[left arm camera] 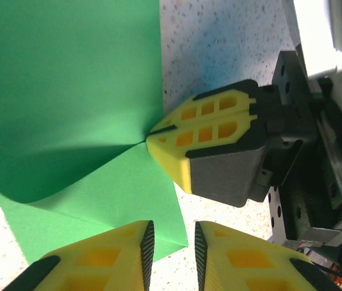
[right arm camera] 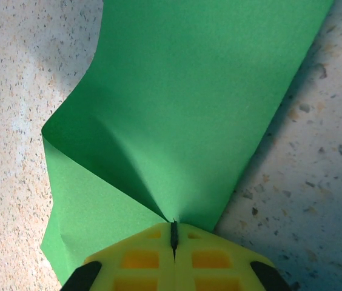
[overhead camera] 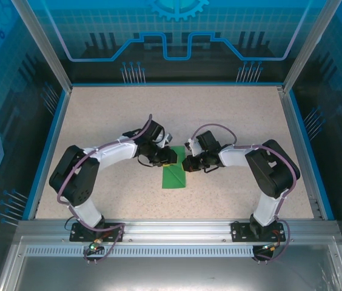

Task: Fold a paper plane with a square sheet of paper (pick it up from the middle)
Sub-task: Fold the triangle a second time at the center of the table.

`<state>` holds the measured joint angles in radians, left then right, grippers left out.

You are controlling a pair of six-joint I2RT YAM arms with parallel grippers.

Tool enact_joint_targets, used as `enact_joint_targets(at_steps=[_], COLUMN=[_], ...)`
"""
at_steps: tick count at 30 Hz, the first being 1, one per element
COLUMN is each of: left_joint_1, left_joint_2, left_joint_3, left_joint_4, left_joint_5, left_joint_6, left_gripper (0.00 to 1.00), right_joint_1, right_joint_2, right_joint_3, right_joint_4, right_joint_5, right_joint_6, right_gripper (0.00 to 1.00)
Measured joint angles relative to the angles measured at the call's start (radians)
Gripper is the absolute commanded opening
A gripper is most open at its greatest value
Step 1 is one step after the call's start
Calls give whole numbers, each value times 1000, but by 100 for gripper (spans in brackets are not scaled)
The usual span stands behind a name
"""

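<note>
Jaws parted a little on the left gripper (left arm camera: 172, 242), clamping nothing. One corner of the square sheet of paper (left arm camera: 62, 79) in line with the gap; whether level with the pads or below them, impossible to tell. Between the two arms, on the table (overhead camera: 98, 127): green sheet, lower layer flat, upper flap raised in a soft curl, with a pucker running to the pinch. Jaws shut on the right gripper (right arm camera: 174, 229), biting only a sliver of the flap's edge.

Probably the weakest point: that thin bite. Any tug sideways, and likely to slip out and drop the flap. Pulling harder instead, likely to tear or set a stray wrinkle at the pucker. On the left, closing askew on the corner could drag the lower layer and skew the crease. Fingertips of both sides very near each other, so some chance of a knock when closing in.
</note>
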<state>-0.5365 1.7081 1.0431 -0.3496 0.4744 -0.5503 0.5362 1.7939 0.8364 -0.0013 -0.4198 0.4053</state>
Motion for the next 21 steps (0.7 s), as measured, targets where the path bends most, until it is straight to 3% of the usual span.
enact_joint_targets(at_steps=[21], left_joint_1=[-18], left_joint_2=[123], left_joint_3=[-27], left_joint_4=[79], left_joint_5=[12], left_joint_6=[-16], left_gripper=[26], right_joint_1=[1], right_joint_2=[0], right_joint_3=[0], right_joint_4=[0], right_joint_5=[1], right_joint_6=[-4], right_gripper=[4])
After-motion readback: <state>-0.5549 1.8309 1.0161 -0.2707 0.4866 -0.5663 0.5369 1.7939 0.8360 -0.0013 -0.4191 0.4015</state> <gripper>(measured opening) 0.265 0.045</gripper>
